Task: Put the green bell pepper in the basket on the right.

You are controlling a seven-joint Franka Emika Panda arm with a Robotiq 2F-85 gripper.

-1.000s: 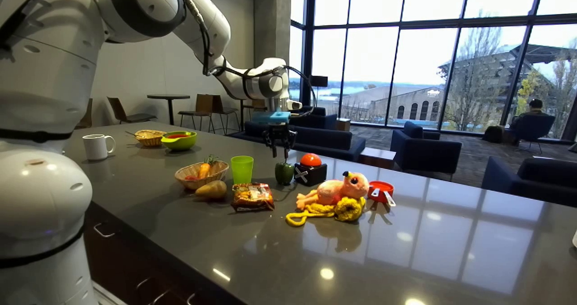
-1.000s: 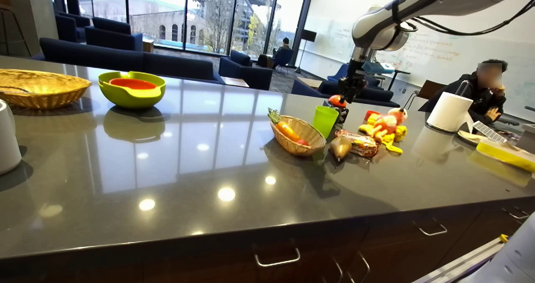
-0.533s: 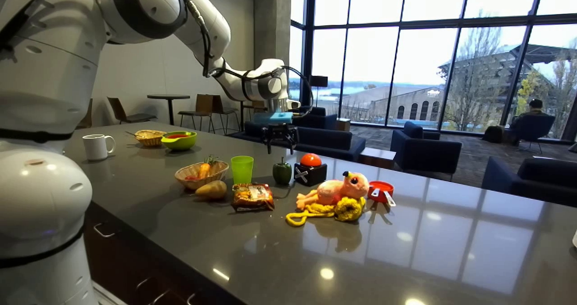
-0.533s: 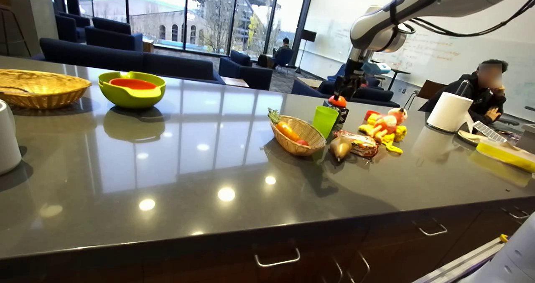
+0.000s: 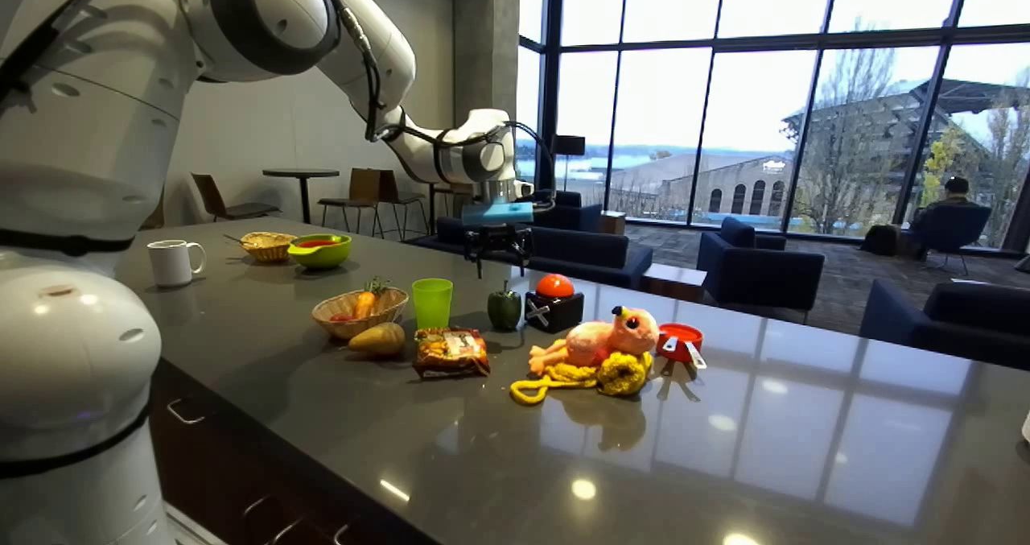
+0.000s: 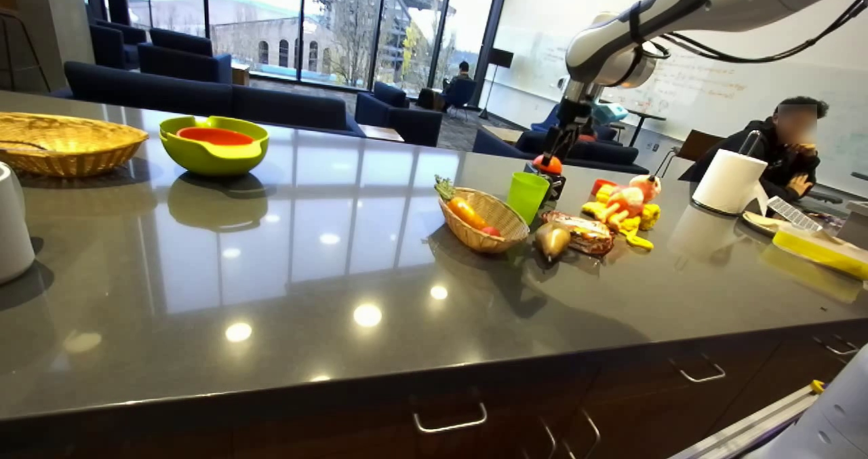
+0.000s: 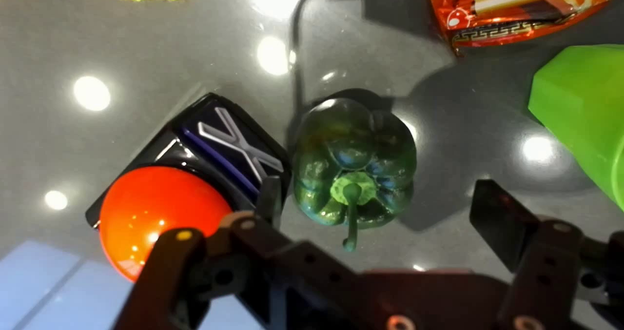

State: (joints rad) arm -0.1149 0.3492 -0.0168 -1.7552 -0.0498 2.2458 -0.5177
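The dark green bell pepper point(image 5: 504, 310) stands upright on the counter, stem up, between the lime-green cup point(image 5: 432, 303) and a black box with a red dome. Directly over it hovers my gripper point(image 5: 500, 271), spread wide and touching nothing that I can see. In the wrist view the pepper point(image 7: 353, 154) shows below and ahead of the gap of the gripper point(image 7: 376, 193), nearer the left finger. I cannot make out the pepper in the exterior view where the gripper point(image 6: 550, 148) is seen from its side. The right-hand basket point(image 6: 478, 240) is wicker and holds a carrot and something red.
The box with the red dome point(image 7: 161, 213) is close to the left finger. A snack packet point(image 5: 451, 352), a brown pear-like vegetable point(image 5: 378, 340) and a pink plush bird point(image 5: 599, 342) lie in front. Farther off are another basket point(image 6: 74, 150), a green bowl point(image 6: 213, 157) and a white mug point(image 5: 171, 263).
A second ago the fingers were about half open above the pepper. They have spread apart, and the hand has shifted slightly. The pepper has moved a little and stays on the counter.
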